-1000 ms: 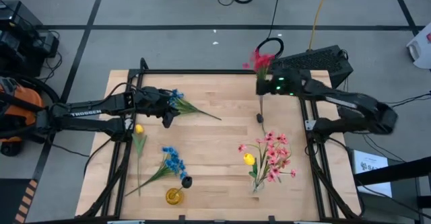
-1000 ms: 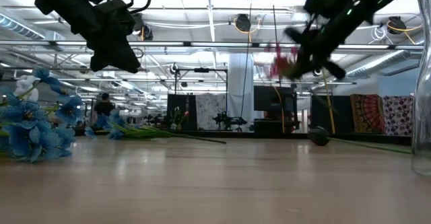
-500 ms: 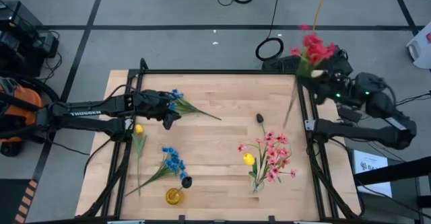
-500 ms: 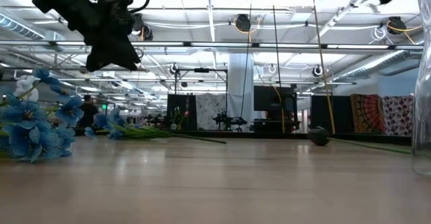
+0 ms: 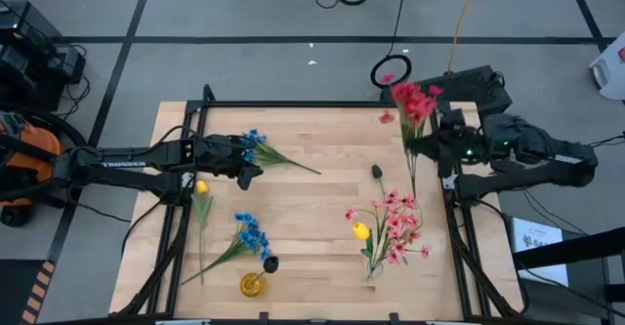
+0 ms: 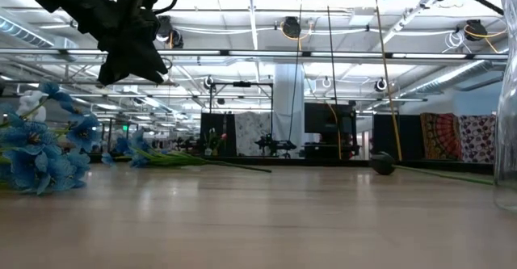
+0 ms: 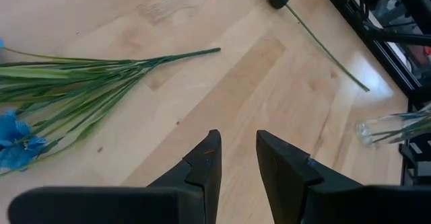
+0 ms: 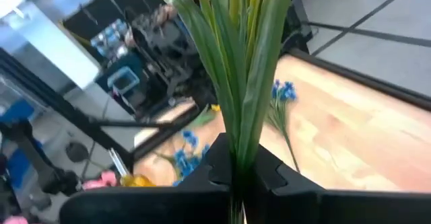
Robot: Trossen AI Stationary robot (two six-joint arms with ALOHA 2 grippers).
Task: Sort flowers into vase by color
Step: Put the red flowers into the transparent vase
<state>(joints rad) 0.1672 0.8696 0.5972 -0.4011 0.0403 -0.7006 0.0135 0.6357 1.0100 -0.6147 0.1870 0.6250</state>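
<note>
Red sprig (image 5: 414, 101) clamped in right end effector (image 5: 427, 147).

You can read one word only: "TROSSEN", in white capitals along the left arm (image 5: 122, 164), seen from the high view. A sheet of paper (image 5: 535, 237) on the floor right of the table carries print, but you cannot make it out. Nothing in the low view or either wrist view is legible.
</note>
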